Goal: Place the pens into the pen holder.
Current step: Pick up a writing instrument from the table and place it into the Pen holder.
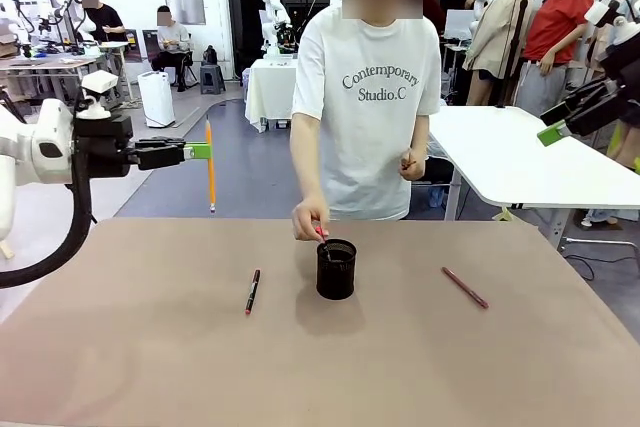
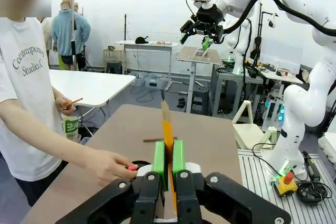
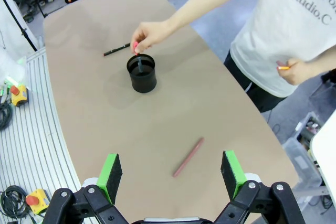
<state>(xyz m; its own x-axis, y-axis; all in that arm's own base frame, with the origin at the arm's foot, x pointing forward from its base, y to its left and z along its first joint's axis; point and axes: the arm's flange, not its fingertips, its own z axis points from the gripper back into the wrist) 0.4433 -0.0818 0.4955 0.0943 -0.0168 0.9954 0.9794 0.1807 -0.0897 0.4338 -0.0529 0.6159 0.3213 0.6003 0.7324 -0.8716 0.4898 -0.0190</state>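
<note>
Left gripper (image 1: 200, 151) is gripping pencil (image 1: 210, 167) aloft, right gripper (image 3: 171, 167) gaping empty; hand (image 1: 308, 219) reaching into holder (image 1: 336, 269); black pen (image 1: 253, 291), red pen (image 1: 465, 287) lying out.

Pen holder (image 1: 336, 269) at mid-table
One pen (image 1: 252, 291) lies on the table (image 1: 150, 367) left of it, another pen (image 1: 465, 287) right of it; a hand (image 1: 310, 219) is at its far rim.

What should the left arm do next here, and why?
Probably carry the pencil, clamped upright in the left gripper off to the side, across to above the pen holder, once the person's hand, holding a pen in it, clears.
</note>
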